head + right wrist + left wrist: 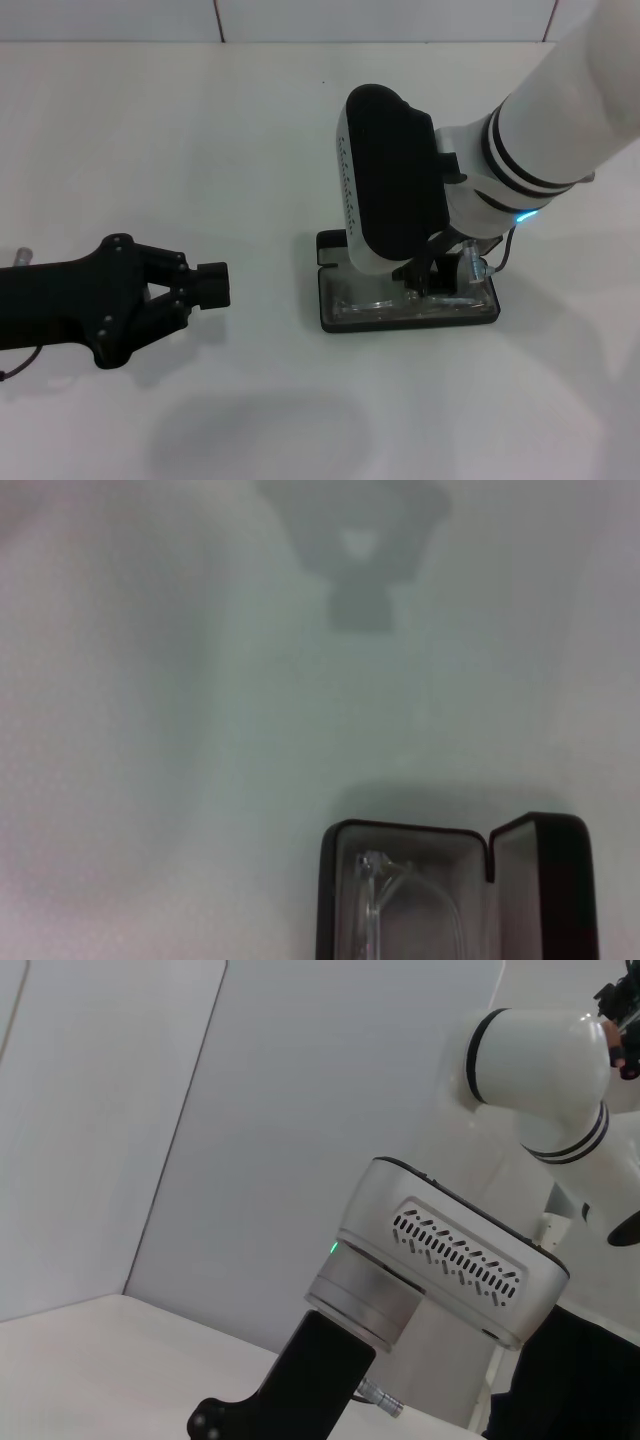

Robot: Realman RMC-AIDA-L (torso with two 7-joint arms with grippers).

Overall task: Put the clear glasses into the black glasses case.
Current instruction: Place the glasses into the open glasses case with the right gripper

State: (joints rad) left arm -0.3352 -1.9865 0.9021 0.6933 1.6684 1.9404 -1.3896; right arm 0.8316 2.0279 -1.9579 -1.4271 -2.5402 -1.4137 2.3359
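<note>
The black glasses case (332, 318) lies open on the white table, right of centre. Inside it, on the lining, lie the clear glasses (375, 300). My right gripper (437, 276) hangs low over the case's right half, and its wrist housing hides much of the case and its own fingers. In the right wrist view the case (330, 880) shows its lid (545, 880) standing up, with the clear glasses (378, 885) resting inside. My left gripper (212, 285) sits shut and empty near the table's left side, well away from the case.
The white table (200, 130) spreads around the case, with a pale wall along its far edge. The left wrist view shows a white arm housing (450, 1260) against grey wall panels.
</note>
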